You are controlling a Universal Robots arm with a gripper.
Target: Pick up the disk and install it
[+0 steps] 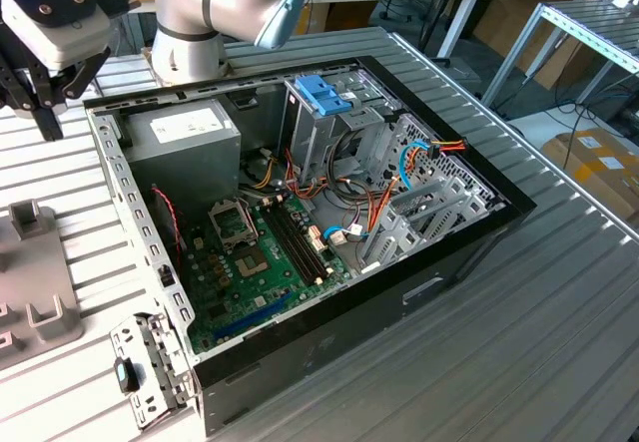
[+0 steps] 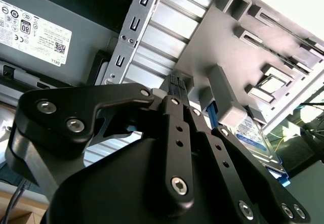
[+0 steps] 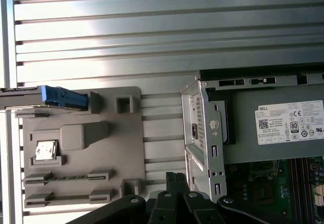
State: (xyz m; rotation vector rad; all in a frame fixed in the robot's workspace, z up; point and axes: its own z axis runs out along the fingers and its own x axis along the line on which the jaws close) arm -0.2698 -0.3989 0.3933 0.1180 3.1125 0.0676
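My black gripper is hanging closed and empty | flat dark disk with blue plastic frame is sitting in grey plastic holder

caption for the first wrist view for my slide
pincer near the grey holder plate where the blue-framed disk sits, open computer case alongside

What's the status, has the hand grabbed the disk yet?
Hand shut, empty, hovering between grey holder and computer case. Disk standing in holder's slot, untouched. Nothing seen between them.
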